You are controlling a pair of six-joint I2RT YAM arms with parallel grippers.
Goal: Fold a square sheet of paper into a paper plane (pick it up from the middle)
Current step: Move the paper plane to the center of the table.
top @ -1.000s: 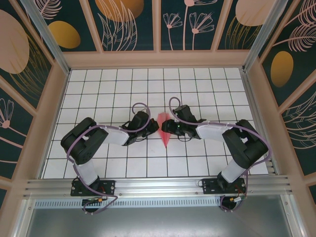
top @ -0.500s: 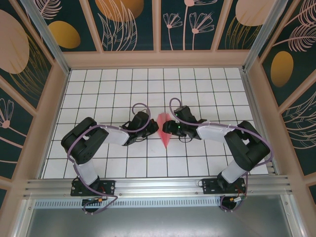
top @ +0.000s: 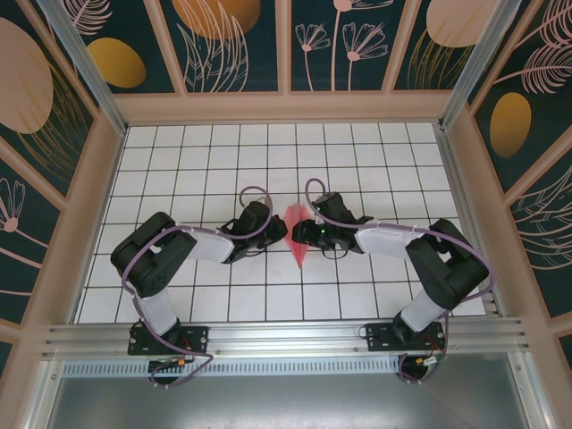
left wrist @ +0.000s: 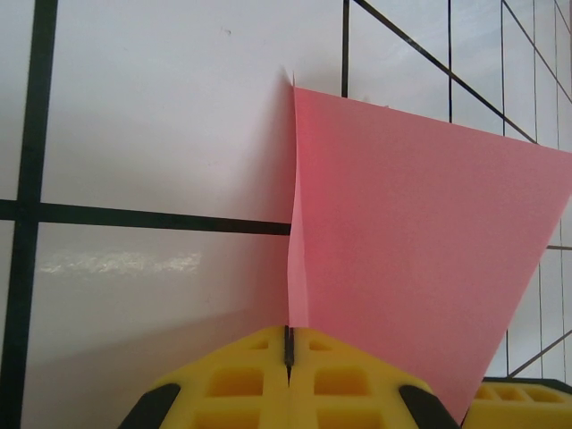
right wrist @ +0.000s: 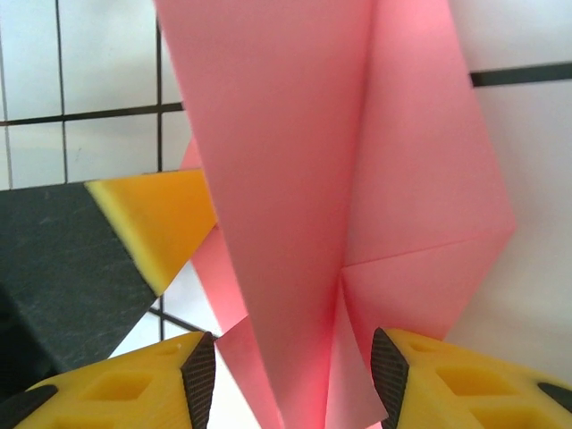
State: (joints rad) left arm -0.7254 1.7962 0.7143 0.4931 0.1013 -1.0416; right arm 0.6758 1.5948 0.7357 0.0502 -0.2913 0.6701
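Observation:
The paper plane (top: 298, 239) is pink-red paper folded into a narrow dart, its point toward the near edge, between the two grippers at the table's middle. My left gripper (top: 280, 231) is shut on it: in the left wrist view a raised fold of the paper plane (left wrist: 420, 241) runs into the closed seam of the left gripper (left wrist: 289, 332). My right gripper (top: 309, 234) is open. Its pads stand on either side of the layered paper plane (right wrist: 286, 179), right gripper (right wrist: 293, 375) apart from it on both sides. The left finger (right wrist: 152, 223) shows behind the paper.
The table (top: 206, 170) is white with a black grid, walled by a wooden frame (top: 286, 107) at the back and sides. An aluminium rail (top: 286, 335) runs along the near edge by the arm bases.
The right gripper has edged slightly left, closer over the paper. The left gripper and the paper have stayed put.

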